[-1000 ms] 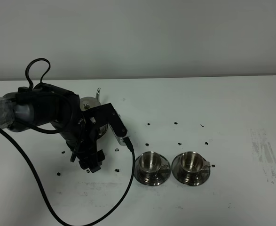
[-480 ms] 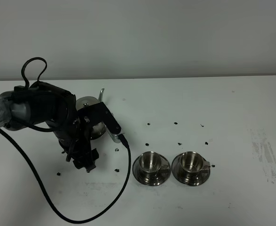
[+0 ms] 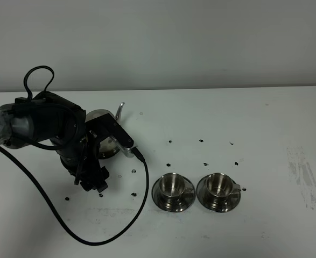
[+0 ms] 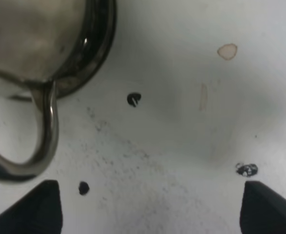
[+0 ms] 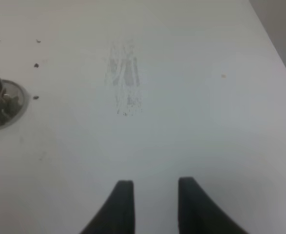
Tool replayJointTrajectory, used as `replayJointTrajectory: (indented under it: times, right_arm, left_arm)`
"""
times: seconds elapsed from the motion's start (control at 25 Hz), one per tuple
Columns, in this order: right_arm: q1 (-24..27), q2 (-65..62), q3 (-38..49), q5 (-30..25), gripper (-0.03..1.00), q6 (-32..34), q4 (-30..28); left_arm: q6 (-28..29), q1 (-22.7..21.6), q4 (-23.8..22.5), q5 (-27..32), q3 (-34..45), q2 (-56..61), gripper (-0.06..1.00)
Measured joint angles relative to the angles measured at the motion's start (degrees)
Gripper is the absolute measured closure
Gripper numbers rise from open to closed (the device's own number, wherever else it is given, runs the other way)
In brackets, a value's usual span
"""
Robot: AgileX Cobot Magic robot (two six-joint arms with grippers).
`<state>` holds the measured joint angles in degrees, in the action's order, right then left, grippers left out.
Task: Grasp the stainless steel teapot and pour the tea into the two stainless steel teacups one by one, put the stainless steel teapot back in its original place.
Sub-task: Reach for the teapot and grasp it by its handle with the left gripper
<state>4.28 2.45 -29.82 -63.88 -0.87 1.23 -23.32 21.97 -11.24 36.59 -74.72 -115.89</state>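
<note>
Left gripper point(image 4: 150, 207) jaws spread wide just beside teapot point(image 4: 45, 41) handle point(image 4: 33, 141), not yet lined up to grasp; right gripper point(image 5: 152, 204) nearly closed, holding nothing.

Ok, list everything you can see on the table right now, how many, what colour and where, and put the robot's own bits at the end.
stainless steel teapot: one, shiny steel, left part of the table, mostly hidden behind the left arm; its loop handle shows in the left wrist view.
teacups: two, shiny steel, front centre, side by side, left one and right one.
saucers: two, darker steel, one under each cup.
table: one, white, with small dark specks and a grey scuffed patch at the right.
cable: one, black, looping across the table's front left.
left gripper: black, open, near the teapot handle.
right gripper: black, slightly open, above bare table.
</note>
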Motion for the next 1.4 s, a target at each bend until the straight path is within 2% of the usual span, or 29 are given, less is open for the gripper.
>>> replayJointTrajectory:
  times: [0.2,0.52,0.76,0.88,1.04,1.16,1.4]
  right_arm:
    - [0.0,0.0,0.0,0.0,0.74,0.0,0.0]
    - [0.0,0.0,0.0,0.0,0.74,0.0,0.0]
    - [0.0,0.0,0.0,0.0,0.74,0.0,0.0]
    - [0.0,0.0,0.0,0.0,0.74,0.0,0.0]
    - [0.0,0.0,0.0,0.0,0.74,0.0,0.1]
    - [0.0,0.0,0.0,0.0,0.74,0.0,0.1]
    - [0.0,0.0,0.0,0.0,0.74,0.0,0.1]
  left_arm:
    - [1.9,0.1,0.0,2.4,0.0,4.8,0.24]
    - [7.6,-1.0,1.0,12.6,-1.9,14.9,0.24]
    - [9.0,-5.3,4.0,17.7,-11.7,9.4,0.24]
    - [6.0,-5.9,5.3,18.6,-16.7,5.0,0.24]
    - [3.4,-6.2,9.4,20.1,-22.8,-0.7,0.24]
    - [3.2,-6.2,11.2,20.9,-24.7,-3.6,0.24]
    - [3.5,-6.2,11.2,22.1,-25.1,-5.4,0.24]
